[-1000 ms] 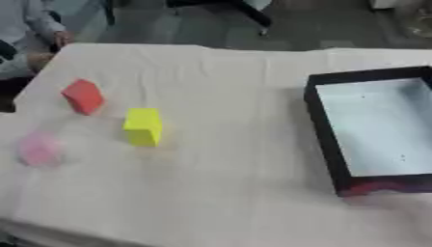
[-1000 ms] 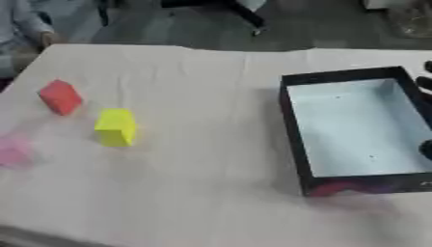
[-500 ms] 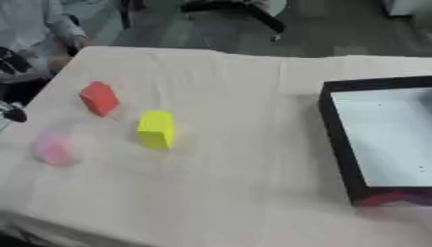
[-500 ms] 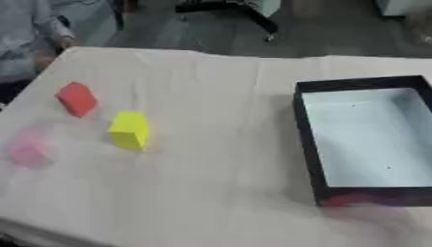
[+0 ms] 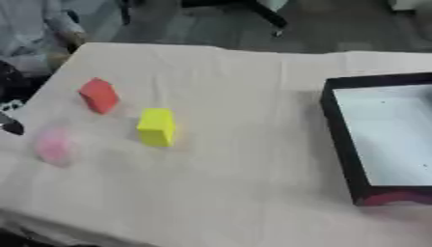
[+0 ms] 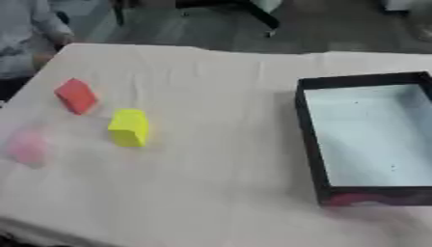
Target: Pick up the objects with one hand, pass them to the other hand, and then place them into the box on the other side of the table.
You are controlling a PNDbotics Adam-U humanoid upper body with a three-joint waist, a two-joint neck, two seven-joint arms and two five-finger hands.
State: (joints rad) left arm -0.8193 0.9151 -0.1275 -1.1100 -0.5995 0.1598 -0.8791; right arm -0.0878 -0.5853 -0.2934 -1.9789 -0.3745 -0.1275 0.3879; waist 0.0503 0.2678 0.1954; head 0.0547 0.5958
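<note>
Three small items logged on the left part of the cloth-covered table [image 5: 245,159], none of them in the box. At the far left edge of the left eye view, only a dark sliver of the left hand [image 5: 10,126], too little on show to tell whether spread or curled, touching none of the items. Just beside it, nearest the left edge, a pale pink object [image 5: 52,147], blurred, shape not made out, flat on the cloth. Farther back and slightly right, a red block [image 5: 99,95], tilted, clear of its neighbours. Right of the pink object and nearer than the red one, a yellow block [image 5: 157,126], upright on the cloth, apart from both. Across a broad bare stretch of cloth, well apart from all three, a black box [image 6: 305,130] with a pale floor, at the right side of the table and cut off by the right edge of both views. At its near wall, a reddish patch [image 6: 363,198], blurred and not identified.
</note>
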